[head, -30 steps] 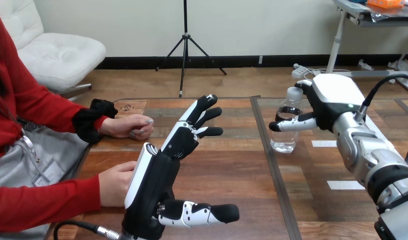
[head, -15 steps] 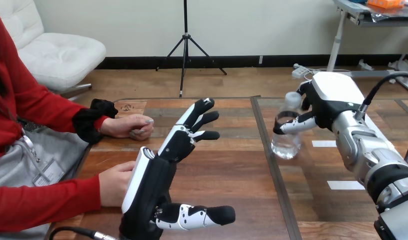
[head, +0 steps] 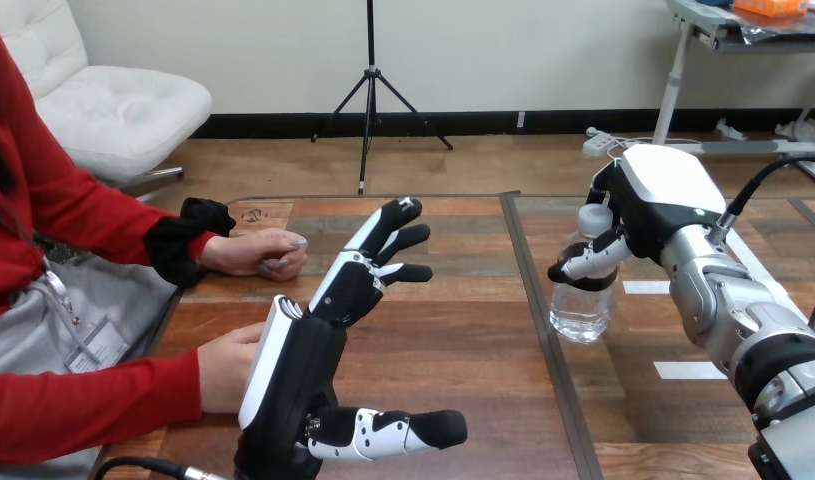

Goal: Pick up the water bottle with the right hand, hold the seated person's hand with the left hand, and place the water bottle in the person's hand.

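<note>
- Your right hand [head: 651,198] is at the table's [head: 453,335] right half, with its fingers [head: 595,262] curled round the upper part of the bottle [head: 581,305].
- The bottle is upright, leaning slightly, just right of the seam [head: 531,275]. You cannot tell whether its base touches the table.
- It is clear, thin plastic, round, with a white cap and water in the lower part.
- Your left hand [head: 298,365] is over the table's left half, edge-on, with its fingers [head: 388,235] straight and slightly fanned, pointing away from you. The thumb [head: 408,430] sticks out to the right and holds nothing.
- The person's near hand [head: 228,365] lies just behind the left hand's white back. You cannot tell whether they touch.
- The person's far hand [head: 255,255] rests loosely curled on the table, left of your left fingertips and apart from them.
- Your left hand stands between the bottle and the near hand.
- The table is dark, glossy wood planks. The seam is a dark straight strip running away from you.
- Two white tape marks [head: 647,287] lie flat right of the bottle, under the right arm.
</note>
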